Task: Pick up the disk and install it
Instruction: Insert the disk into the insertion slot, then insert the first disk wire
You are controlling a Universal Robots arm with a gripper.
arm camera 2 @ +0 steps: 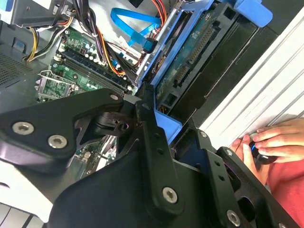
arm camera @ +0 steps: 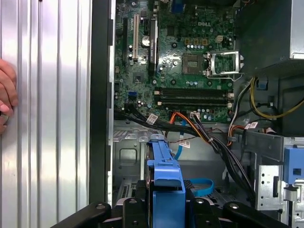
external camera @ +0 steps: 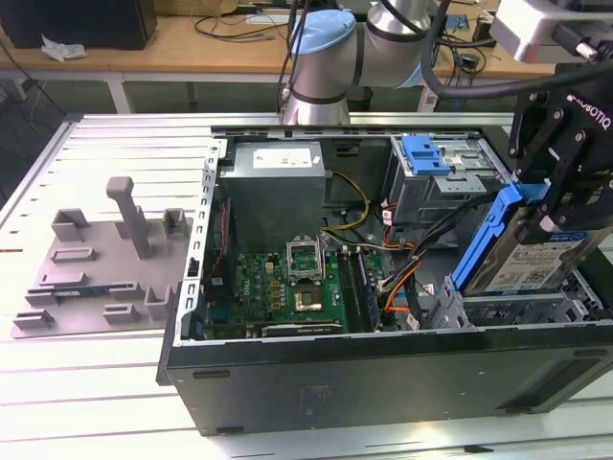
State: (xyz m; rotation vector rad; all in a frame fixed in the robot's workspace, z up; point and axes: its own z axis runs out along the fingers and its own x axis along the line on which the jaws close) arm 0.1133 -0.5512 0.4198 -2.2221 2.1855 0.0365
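My gripper (external camera: 554, 206) is opening around the disk (external camera: 532, 261), a silver drive with a white-and-blue label in a blue plastic bracket. In the exterior view the disk hangs tilted, one end high, over the drive bay (external camera: 517, 309) at the front right corner of the open computer case (external camera: 383, 374). The second wrist view shows the disk's green circuit-board underside (arm camera 2: 192, 45) and the blue bracket running between my black fingers (arm camera 2: 151, 137). In the first wrist view the bracket's blue end (arm camera: 164, 173) sticks out from between the fingers, above the bay floor.
Inside the case lie the motherboard (external camera: 287, 287), the power supply (external camera: 278, 182), bundled cables (external camera: 402, 268) and a metal drive cage topped by a blue tray (external camera: 426, 153). A grey fixture (external camera: 105, 254) stands on the table at the exterior view's left. A person's hand (arm camera 2: 273, 140) rests on the table beside the case.
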